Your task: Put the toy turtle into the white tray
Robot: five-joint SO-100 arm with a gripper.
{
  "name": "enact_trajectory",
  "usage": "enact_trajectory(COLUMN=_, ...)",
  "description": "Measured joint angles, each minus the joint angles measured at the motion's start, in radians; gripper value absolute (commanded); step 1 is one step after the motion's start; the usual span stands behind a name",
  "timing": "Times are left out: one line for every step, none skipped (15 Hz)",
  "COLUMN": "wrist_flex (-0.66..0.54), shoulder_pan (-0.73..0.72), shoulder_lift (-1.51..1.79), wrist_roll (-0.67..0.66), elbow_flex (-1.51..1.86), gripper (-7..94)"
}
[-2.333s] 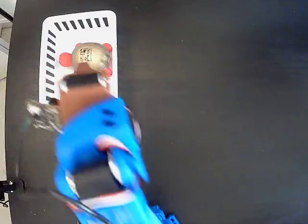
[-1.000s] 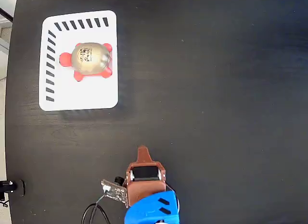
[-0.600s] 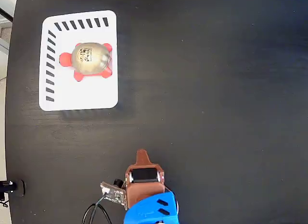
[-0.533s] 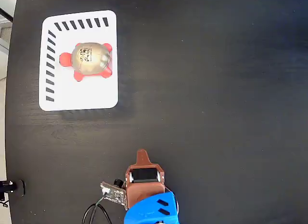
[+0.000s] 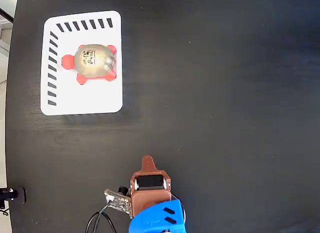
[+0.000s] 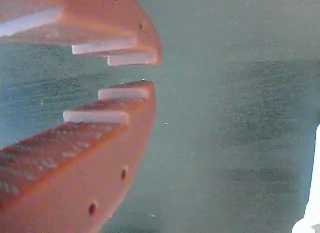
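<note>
The toy turtle, with red-orange legs and a shiny gold-grey shell bearing a black-and-white mark, lies inside the white tray at the upper left of the fixed view. My brown gripper is far below it near the bottom edge, its tip pointing up. In the wrist view the two orange fingers stand nearly together with only a thin gap and nothing between them. A white sliver at that view's right edge is the tray.
The black table stretches wide to the right of the tray and arm. A small circuit board and black cable hang at the arm's left. The table's left edge runs close beside the tray.
The arm has drawn back slightly toward the bottom of the fixed view. The turtle and tray have not moved.
</note>
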Motion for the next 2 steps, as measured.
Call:
enact_trajectory(wrist_flex=0.0, shoulder_pan=0.0, shoulder_lift=0.0, wrist_roll=0.0, elbow_flex=0.0, gripper=0)
enact_trajectory(wrist_flex=0.0, shoulder_pan=0.0, shoulder_lift=0.0, wrist_roll=0.0, elbow_flex=0.0, gripper=0)
